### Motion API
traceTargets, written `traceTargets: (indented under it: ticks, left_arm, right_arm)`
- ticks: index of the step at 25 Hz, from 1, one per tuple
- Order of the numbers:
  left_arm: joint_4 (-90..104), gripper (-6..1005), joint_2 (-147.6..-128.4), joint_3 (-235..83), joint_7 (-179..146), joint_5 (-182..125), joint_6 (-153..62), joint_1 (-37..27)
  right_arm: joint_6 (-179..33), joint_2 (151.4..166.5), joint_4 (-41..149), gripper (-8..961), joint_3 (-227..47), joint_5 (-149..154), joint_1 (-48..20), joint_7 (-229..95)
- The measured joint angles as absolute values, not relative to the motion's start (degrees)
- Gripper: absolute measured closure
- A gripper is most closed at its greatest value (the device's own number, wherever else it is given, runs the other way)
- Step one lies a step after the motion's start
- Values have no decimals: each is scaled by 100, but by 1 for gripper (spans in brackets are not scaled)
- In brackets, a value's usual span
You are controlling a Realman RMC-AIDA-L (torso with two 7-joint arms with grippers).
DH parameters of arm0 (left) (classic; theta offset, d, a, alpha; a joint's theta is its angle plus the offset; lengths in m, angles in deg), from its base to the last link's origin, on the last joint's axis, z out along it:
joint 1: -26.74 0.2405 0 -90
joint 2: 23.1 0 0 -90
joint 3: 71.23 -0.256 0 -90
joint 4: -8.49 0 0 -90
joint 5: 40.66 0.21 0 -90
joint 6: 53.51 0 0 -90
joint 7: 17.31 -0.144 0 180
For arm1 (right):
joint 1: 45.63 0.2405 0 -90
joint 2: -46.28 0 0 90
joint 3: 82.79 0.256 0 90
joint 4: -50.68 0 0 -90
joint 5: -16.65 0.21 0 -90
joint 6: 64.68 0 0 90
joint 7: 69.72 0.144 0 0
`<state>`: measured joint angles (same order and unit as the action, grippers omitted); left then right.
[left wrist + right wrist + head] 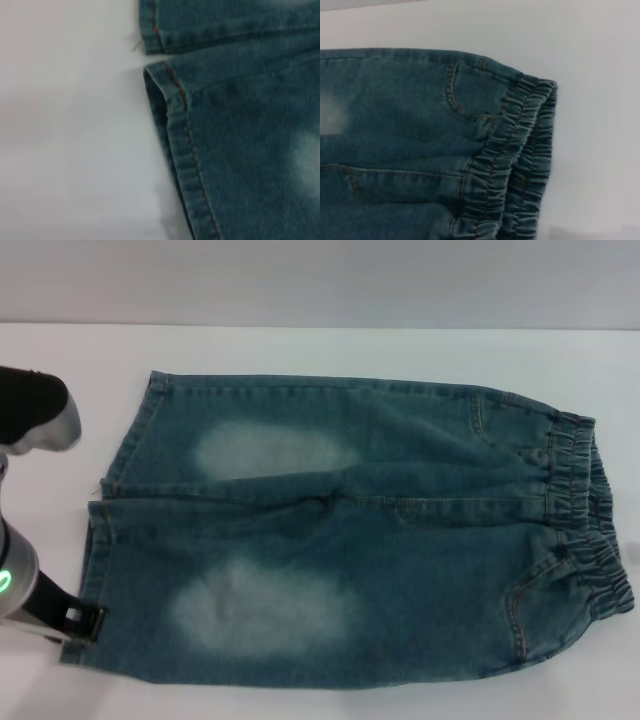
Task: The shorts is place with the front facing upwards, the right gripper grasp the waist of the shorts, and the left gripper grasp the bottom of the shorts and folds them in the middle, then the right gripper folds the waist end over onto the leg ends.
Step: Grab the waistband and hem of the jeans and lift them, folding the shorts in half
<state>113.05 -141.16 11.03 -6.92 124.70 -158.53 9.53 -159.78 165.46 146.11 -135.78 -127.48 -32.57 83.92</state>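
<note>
White table [320, 345]: long blue-green denim shorts [400, 540] lie flat, unfolded. Left gripper [85, 623] at the hemmed leg ends [100, 540]; finger state indiscernible. First grasp judged pending.

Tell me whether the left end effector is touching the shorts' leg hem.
Cannot tell. In the head view the left end effector sits right at the leg hem, hiding any gap.

Leg ends [172, 100]: two stitched hems are seen, narrowly apart.
Table [70, 140]: white surface is seen beside the hems.
Thread [137, 46]: a loose strand is seen at one hem corner.
</note>
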Motion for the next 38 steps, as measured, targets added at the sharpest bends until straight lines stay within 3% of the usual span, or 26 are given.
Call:
traceTargets:
  ticks: [3,13,22,38]
  left_arm:
    - [11272,984,-14120,982,-583,12477,-15890,950]
    - [11156,587,-14127,742,-405,12461,-15741,973]
    - [10847,144,-14143,668,-394,12453,-15604,977]
    - [10694,183,-14148,590,-386,12388,-15480,914]
  right_arm:
    - [-15979,16545,14610,161,-13579,-12711,-3259,8365]
    - [-15978,16545,14622,161,-13578,-12710,-3244,8303]
    - [-16022,16545,14623,161,-13587,-12710,-3239,8260]
    - [-16062,16545,14630,160,-13587,-12714,-3256,8235]
